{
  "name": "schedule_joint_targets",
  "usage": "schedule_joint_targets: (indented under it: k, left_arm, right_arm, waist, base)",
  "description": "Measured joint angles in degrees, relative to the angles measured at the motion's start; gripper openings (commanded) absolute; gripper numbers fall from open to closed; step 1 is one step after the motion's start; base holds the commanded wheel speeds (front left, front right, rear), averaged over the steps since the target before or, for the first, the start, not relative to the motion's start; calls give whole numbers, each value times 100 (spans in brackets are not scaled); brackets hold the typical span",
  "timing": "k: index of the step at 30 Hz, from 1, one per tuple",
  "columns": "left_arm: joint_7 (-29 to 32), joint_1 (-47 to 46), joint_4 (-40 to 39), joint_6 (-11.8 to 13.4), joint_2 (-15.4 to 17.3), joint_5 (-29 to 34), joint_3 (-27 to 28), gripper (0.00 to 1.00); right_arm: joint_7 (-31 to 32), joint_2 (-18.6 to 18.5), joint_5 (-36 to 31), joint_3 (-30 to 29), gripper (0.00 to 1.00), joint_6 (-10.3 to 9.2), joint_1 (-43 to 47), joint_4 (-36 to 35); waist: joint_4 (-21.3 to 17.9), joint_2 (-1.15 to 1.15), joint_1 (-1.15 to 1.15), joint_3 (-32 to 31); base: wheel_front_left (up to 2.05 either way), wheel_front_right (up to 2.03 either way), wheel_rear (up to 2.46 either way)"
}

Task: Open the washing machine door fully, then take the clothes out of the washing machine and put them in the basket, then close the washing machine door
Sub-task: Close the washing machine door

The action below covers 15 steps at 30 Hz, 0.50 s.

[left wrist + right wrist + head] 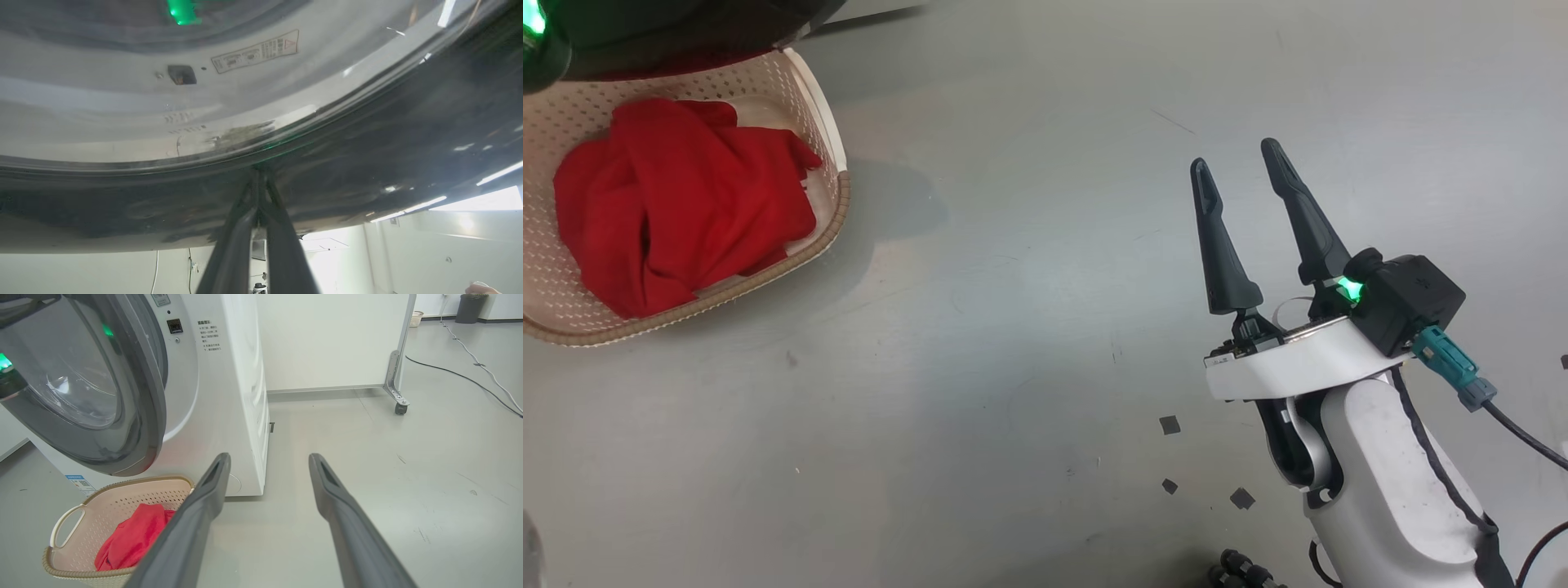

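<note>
Red clothes (678,204) lay in the basket (837,220) — left gripper (258,179) closed, tips against the door (388,143) rim; right gripper (1236,158) spread wide, empty.

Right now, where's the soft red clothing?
The red garment lies in the cream perforated plastic basket, head view's upper left, beneath the black-rimmed washer door.

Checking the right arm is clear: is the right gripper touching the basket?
Apart. The head view shows bare floor between the right gripper and the basket.
</note>
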Motion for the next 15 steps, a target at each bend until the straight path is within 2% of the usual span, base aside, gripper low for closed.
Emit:
schedule_joint_targets:
  k: [7,15]
  left_arm:
    - [-368,-326,444,8,-93,293,4,0]
    - [-480,-517,828,-142,-142,346,-79,0]
  right_arm:
    - [0,1,35,57,100,-42,-53,-3]
    - [0,3,47,58,100,-92,-93,8]
  waist:
    - [-85,0,0,47]
    - [-137,0,0,47]
  base:
    - [0,0,0]
    - [0,0,0]
